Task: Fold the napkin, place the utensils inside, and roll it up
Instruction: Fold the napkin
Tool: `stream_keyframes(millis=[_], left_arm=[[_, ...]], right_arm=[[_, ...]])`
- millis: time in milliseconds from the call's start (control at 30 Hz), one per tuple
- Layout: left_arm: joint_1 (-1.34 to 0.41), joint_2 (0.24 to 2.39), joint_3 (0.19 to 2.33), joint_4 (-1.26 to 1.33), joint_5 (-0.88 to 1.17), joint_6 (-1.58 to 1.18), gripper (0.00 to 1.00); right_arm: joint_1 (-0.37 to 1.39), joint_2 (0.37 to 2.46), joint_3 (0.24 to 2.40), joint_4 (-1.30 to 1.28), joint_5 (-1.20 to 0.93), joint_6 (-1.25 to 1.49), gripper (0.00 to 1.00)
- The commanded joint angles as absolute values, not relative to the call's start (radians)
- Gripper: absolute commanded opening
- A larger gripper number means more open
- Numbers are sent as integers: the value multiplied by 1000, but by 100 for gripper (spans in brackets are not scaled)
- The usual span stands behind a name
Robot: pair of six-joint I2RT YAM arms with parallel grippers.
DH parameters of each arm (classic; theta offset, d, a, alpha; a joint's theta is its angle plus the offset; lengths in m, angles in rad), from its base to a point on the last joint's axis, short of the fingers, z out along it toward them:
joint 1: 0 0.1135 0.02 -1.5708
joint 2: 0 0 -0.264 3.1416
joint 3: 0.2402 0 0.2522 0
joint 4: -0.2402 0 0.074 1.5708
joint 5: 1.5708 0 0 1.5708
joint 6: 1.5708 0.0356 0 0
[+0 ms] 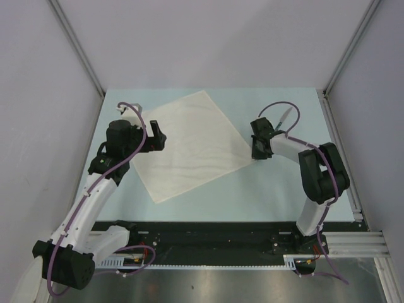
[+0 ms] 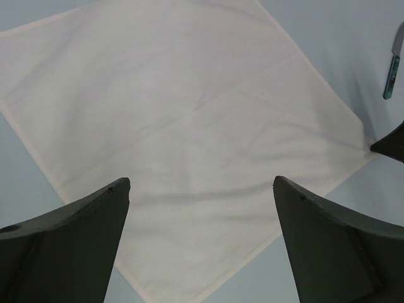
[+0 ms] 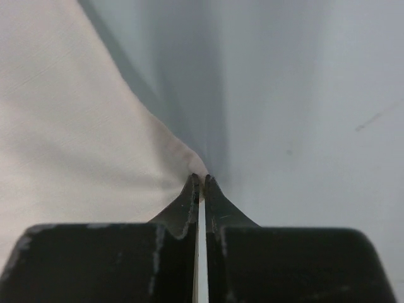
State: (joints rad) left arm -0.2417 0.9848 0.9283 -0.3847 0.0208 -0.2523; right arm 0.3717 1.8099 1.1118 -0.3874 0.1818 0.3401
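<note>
Top view: the napkin (image 1: pixel 189 145) lay flat as a diamond at centre frame. The right gripper (image 1: pixel 255 150) sat at its right corner and the left gripper (image 1: pixel 156 139) at its left edge. The knife (image 1: pixel 285 117) lay apart, upper right, slanted.
Left wrist: jaws spread wide, holding nothing.
Right wrist: jaws pinched shut on the corner tip, cloth running upper left.

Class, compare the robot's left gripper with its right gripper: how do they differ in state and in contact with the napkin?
The left gripper is wide open; the right gripper is shut. The left gripper holds nothing; the right gripper pinches a corner of the napkin. Both are dark and sit at opposite sides of the napkin.
</note>
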Motion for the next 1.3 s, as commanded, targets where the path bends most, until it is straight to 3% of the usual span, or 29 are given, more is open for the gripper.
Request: stream_keyframes(millis=[0,433,700,867,1267], left_arm=[[-239,962,927,-374,9,-233,100],[-241,954,920,-365,18,-241,100],[-235,945,914,-367,-23,-230,100],[-207,936,910,-362,-44,-232,100],[-109,907,902,-365,-161,-249,100]], right_arm=[[290,1750,1058,-503,275,304,0],[156,1621,1106,-615,379,265,0],[314,1635,1362,-631,311,284,0],[449,1753,1529,-522,149,319,0],[715,2279,1919,-88,-93,434,0]])
